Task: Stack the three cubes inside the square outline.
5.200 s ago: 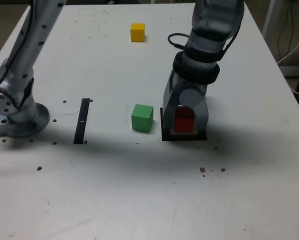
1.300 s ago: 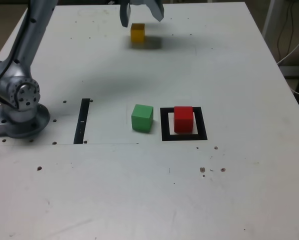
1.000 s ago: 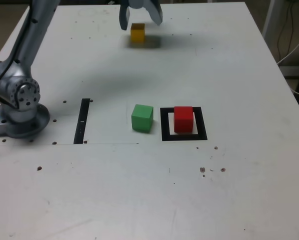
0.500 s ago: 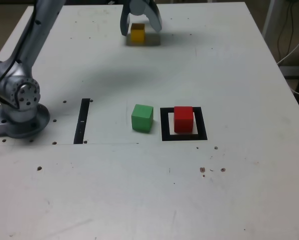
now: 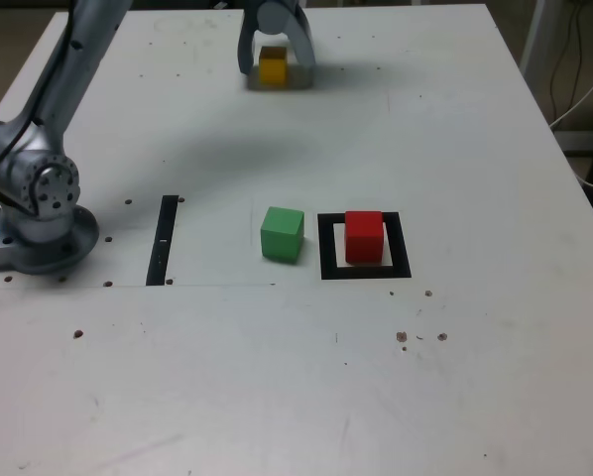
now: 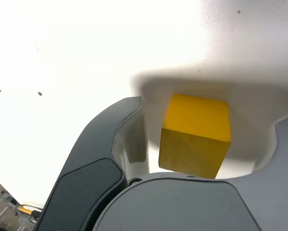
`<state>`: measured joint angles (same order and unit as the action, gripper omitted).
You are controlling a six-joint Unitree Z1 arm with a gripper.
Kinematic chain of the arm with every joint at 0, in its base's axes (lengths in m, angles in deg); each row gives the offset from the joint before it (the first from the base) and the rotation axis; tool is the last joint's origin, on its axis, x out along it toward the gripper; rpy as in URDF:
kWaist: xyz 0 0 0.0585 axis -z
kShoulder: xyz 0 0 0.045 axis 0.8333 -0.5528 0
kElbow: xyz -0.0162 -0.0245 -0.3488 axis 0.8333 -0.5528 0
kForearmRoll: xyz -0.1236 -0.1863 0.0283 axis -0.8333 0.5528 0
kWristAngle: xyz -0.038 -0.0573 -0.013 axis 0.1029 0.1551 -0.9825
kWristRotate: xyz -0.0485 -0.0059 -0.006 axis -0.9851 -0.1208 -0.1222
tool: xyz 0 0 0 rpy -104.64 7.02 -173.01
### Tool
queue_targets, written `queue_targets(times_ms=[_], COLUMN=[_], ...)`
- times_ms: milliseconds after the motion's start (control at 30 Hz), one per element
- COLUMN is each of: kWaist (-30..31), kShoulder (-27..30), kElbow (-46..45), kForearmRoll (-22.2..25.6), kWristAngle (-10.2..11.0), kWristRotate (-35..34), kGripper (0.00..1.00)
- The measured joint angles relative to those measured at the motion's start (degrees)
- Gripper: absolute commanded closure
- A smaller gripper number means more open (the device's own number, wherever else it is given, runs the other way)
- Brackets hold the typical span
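The yellow cube (image 5: 272, 65) sits at the far end of the table, and my gripper (image 5: 274, 71) has come down around it with one finger on each side. In the wrist view the yellow cube (image 6: 194, 134) is between the dark fingers (image 6: 100, 159), and a gap shows between it and the finger, so the gripper (image 6: 206, 139) is open. The red cube (image 5: 364, 236) stands inside the square outline (image 5: 328, 248). Just to the exterior view's left of the outline, the green cube (image 5: 282, 233) rests on the table.
A thin black strip (image 5: 163, 240) lies on the table to the exterior view's left of the green cube. The arm's base (image 5: 39, 213) stands at the left edge. Cables hang beyond the table's right edge (image 5: 574, 99).
The gripper has come down from above the yellow cube until its fingers straddle it. The fingers have narrowed toward the cube. The red and green cubes have not moved.
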<state>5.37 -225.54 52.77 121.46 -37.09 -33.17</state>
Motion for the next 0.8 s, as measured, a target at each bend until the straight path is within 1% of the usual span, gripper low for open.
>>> queue_targets(times_ms=[100,200,300,800], kWaist=[0.00,0.00,0.00,0.01], kShoulder=[-0.07,-0.07,-0.07,-0.07], kElbow=[-0.04,-0.05,-0.07,-0.18], kForearmRoll=[-0.27,-0.41,-0.52,-0.56], kWristAngle=[0.32,0.43,0.46,0.50], kWristRotate=[-0.31,-0.31,-0.31,-0.31], kGripper=[0.56,0.63,0.64,0.64])
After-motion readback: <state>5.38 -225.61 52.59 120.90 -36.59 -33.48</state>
